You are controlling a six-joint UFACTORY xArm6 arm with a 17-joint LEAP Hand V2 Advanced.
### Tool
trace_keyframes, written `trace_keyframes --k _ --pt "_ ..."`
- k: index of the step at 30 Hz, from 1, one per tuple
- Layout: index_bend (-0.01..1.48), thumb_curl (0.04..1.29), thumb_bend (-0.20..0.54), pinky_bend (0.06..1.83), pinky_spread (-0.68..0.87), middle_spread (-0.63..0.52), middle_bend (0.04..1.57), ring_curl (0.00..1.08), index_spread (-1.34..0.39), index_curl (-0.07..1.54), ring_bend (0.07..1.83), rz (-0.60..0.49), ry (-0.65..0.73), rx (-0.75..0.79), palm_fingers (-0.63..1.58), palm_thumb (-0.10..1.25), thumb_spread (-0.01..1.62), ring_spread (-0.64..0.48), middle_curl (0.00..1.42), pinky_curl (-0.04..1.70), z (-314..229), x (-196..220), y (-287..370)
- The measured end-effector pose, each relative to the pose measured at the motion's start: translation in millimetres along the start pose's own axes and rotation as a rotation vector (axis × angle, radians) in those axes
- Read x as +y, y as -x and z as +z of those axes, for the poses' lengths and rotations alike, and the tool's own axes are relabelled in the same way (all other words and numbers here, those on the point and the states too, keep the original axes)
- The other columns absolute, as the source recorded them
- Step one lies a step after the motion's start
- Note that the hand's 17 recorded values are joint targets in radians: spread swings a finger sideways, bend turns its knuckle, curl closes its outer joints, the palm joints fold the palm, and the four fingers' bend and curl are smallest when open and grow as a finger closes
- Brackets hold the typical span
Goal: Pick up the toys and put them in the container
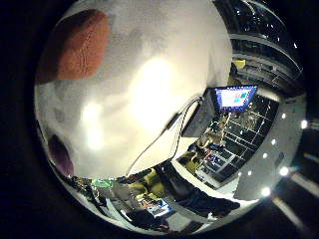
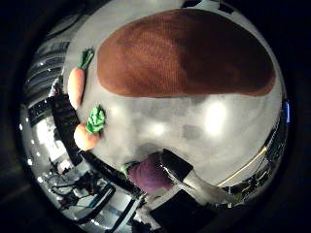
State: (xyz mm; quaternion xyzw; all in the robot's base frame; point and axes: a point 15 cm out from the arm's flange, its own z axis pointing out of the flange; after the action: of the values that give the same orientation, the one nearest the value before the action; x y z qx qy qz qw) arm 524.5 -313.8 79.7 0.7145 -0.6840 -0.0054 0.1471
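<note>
Brown woven container [image 2: 187,53] sits on the white desk [image 2: 194,126] near two carrot toys [image 2: 76,85], while the hand's fingers [image 2: 177,167] touch a purple toy [image 2: 148,175]; their grip cannot be told.

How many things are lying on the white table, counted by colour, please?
Orange toy vegetables with green tops: 2, a carrot and a rounder one.
Purple toy vegetable: 1, next to the hand.
Brown container: 1.
Total: 4 on the table.
</note>
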Motion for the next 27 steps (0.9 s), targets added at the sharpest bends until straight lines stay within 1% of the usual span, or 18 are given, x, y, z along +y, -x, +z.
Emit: trace_keyframes --k 5,7,10,13,15,16,17,18,19,20,21,22,23,24,25,27 --pt "0.14 0.31 -0.026 0.42 0.35 0.05 0.26 0.28 -0.3 0.21 0.3 -0.011 0.006 -0.001 0.06 0.63 0.94 0.16 0.32 0.31 6 -3 7" --pt "0.13 0.31 -0.022 0.42 0.33 0.02 0.29 0.28 -0.27 0.21 0.35 -0.014 0.01 -0.004 0.15 0.65 0.93 0.11 0.34 0.31 9 -3 9" --pt "0.15 0.32 -0.023 0.41 0.29 -0.01 0.31 0.29 -0.27 0.22 0.38 -0.019 0.025 -0.009 0.2 0.67 0.93 0.05 0.34 0.3 14 -2 12" --pt "0.17 0.32 -0.021 0.39 0.23 -0.06 0.36 0.29 -0.28 0.23 0.44 -0.023 0.029 -0.011 0.33 0.69 0.92 -0.02 0.35 0.29 17 -2 14" --pt "0.17 0.32 -0.022 0.37 0.19 -0.08 0.38 0.3 -0.28 0.24 0.46 -0.023 0.032 -0.012 0.37 0.7 0.93 -0.06 0.36 0.28 19 -2 15" --pt "0.18 0.33 -0.017 0.35 0.1 -0.14 0.44 0.3 -0.32 0.25 0.53 -0.024 0.031 -0.012 0.53 0.73 0.92 -0.13 0.38 0.27 19 -2 15" --pt "0.18 0.33 -0.019 0.38 0.01 -0.18 0.48 0.32 -0.35 0.26 0.61 -0.025 0.031 -0.012 0.67 0.75 0.92 -0.2 0.39 0.26 19 -2 15" --pt "0.19 0.33 -0.021 0.44 -0.09 -0.21 0.54 0.35 -0.38 0.27 0.68 -0.025 0.03 -0.012 0.86 0.75 0.91 -0.24 0.42 0.28 19 -3 15" --pt "0.18 0.33 -0.022 0.46 -0.16 -0.24 0.55 0.35 -0.4 0.27 0.69 -0.025 0.026 -0.01 0.87 0.76 0.91 -0.27 0.43 0.27 19 -3 15" --pt "0.19 0.34 -0.02 0.55 -0.27 -0.27 0.59 0.37 -0.42 0.28 0.73 -0.025 0.026 -0.012 1.07 0.77 0.9 -0.31 0.45 0.28 19 -3 14" --pt "0.24 0.34 -0.022 0.61 -0.36 -0.28 0.65 0.41 -0.44 0.32 0.8 -0.024 0.025 -0.011 1.22 0.78 0.9 -0.32 0.48 0.32 18 -3 14" --pt "0.31 0.34 -0.023 0.66 -0.41 -0.28 0.72 0.43 -0.45 0.36 0.84 -0.023 0.022 -0.01 1.31 0.79 0.9 -0.33 0.51 0.34 17 -3 13" --pt "0.36 0.34 -0.022 0.69 -0.43 -0.28 0.76 0.45 -0.46 0.38 0.85 -0.02 0.019 -0.007 1.31 0.79 0.9 -0.33 0.53 0.36 14 -3 11" --pt "0.45 0.34 -0.024 0.74 -0.43 -0.28 0.81 0.47 -0.46 0.42 0.9 -0.019 0.016 -0.006 1.41 0.79 0.9 -0.32 0.56 0.38 12 -2 9" --pt "0.47 0.34 -0.025 0.76 -0.43 -0.27 0.83 0.47 -0.46 0.44 0.91 -0.013 0.012 -0.004 1.39 0.79 0.9 -0.32 0.57 0.39 10 -1 5" --pt "0.65 0.34 -0.025 0.94 -0.42 -0.25 0.96 0.53 -0.44 0.54 1.04 -0.005 0.005 -0.003 1.35 0.8 0.89 -0.3 0.63 0.48 6 1 0"
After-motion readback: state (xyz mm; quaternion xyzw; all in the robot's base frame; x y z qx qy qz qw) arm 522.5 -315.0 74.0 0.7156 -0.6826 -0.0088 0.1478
